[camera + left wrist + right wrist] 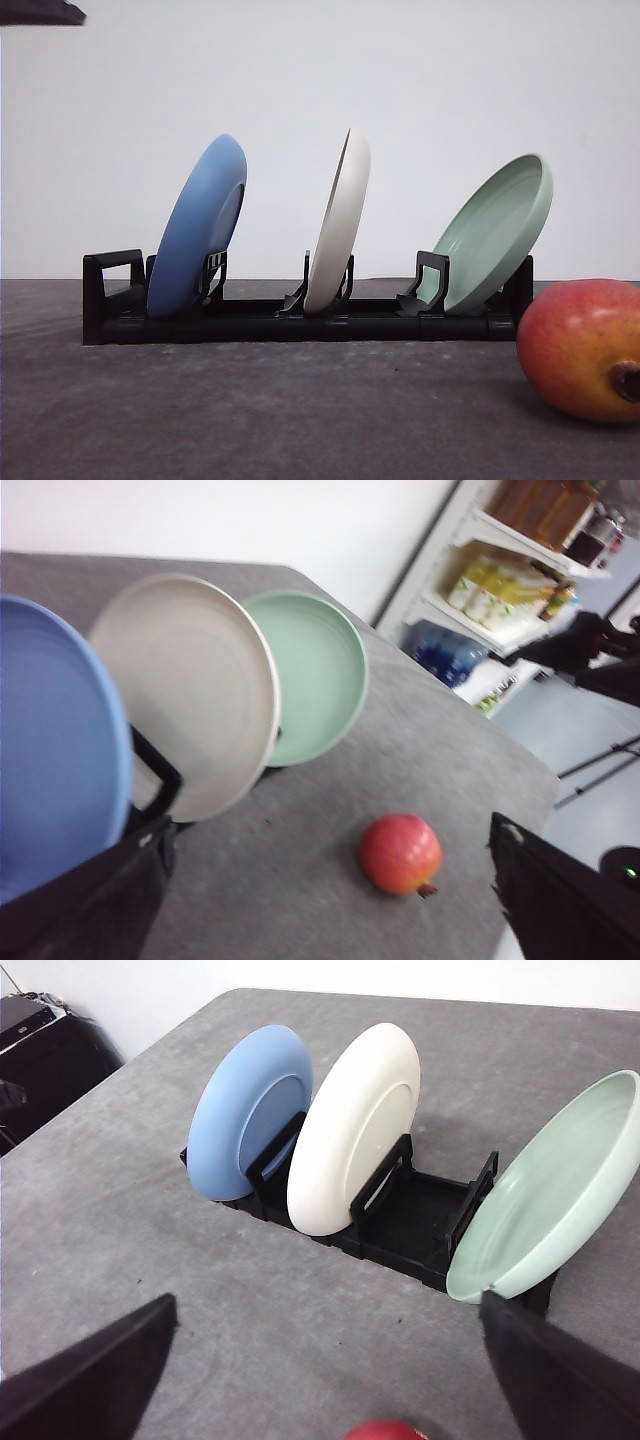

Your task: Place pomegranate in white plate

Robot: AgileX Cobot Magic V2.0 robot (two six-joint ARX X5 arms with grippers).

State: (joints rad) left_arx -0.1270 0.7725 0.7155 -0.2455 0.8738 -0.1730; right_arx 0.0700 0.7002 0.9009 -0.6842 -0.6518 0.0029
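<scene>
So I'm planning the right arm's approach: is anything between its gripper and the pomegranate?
Nothing visible. In the right wrist view the pomegranate lies on bare table between the open fingers. The white plate stands upright in the black rack, so the fruit cannot simply be set in it.
</scene>
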